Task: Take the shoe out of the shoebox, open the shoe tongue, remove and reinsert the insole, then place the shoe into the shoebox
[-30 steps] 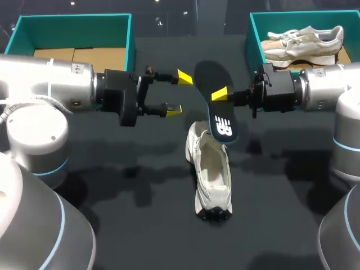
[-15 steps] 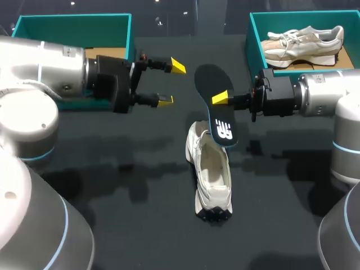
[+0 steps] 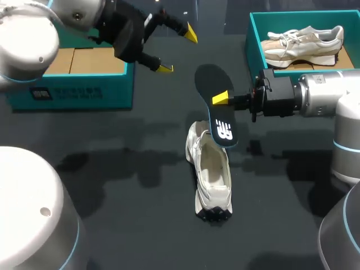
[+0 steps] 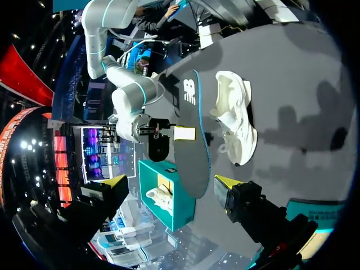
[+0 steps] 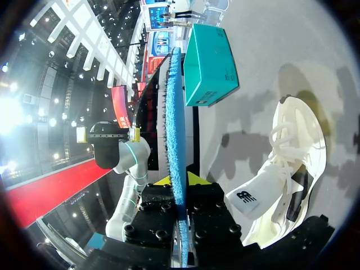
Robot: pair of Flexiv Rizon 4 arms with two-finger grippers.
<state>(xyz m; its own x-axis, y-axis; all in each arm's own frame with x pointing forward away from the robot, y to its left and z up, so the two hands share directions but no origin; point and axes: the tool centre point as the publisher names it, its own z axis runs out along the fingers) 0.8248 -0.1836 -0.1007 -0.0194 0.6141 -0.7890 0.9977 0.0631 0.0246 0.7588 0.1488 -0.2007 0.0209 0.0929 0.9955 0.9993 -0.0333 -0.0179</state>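
Observation:
A white shoe (image 3: 212,171) lies on the dark table, mid-view, its opening facing up. My right gripper (image 3: 220,97) is shut on a dark insole (image 3: 216,107) with a teal underside, holding it roughly flat just above the shoe's far end. Seen from the right wrist, the insole (image 5: 175,129) runs edge-on between the fingers, and the shoe (image 5: 292,163) lies beside them. My left gripper (image 3: 179,49) hangs open and empty, raised at the back left beside the left shoebox (image 3: 73,90). From the left wrist, the insole (image 4: 191,140) and shoe (image 4: 236,121) lie well ahead.
The teal right shoebox (image 3: 256,34) at the back right holds a second, beige shoe (image 3: 304,42). The left shoebox shows cardboard inside. Bare dark table surrounds the white shoe on the left, right and front.
My left arm has lifted and swung toward the back, away from the insole, its gripper still open. The right arm and the insole have stayed put.

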